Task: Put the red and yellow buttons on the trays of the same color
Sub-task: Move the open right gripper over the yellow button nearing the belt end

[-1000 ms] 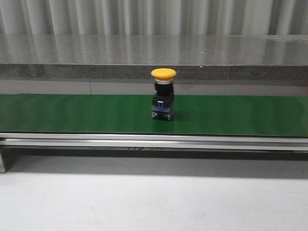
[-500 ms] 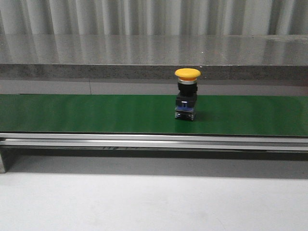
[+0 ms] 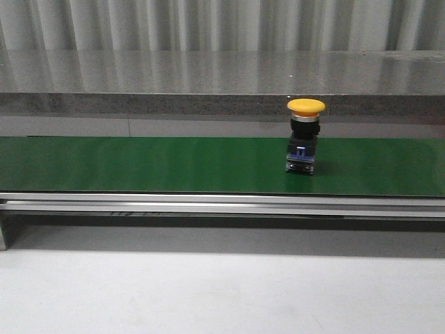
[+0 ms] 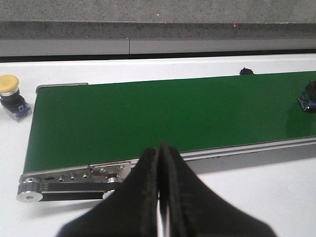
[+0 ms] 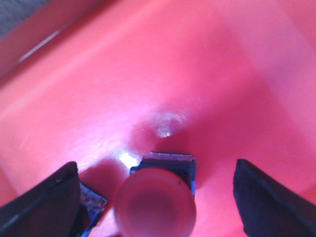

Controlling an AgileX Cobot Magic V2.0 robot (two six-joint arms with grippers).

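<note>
Step in hand, as judged: red button delivered; yellow pickup pending.

Right tool [image 5: 157, 197]: fingers spread wide, gripping nothing, poised directly above a red mushroom-head push button [image 5: 155, 202] that stands on the floor of the glossy red plastic tray [image 5: 207, 74]. A second blue-based part shows beside one finger; identity unclear.

Left tool [image 4: 159, 197]: black fingers pressed together, empty, high over the white table [image 4: 256, 197] just in front of the green conveyor belt [image 4: 148, 113].

Yellow mushroom-head push button with black body [image 3: 304, 136] stands upright on the belt, right of centre in the front view. Another yellow-capped button [image 4: 12, 94] sits on the table off the belt's end.

Next move likely calls for unclenching a tool and timing a grasp on the belt button. No yellow tray visible.
</note>
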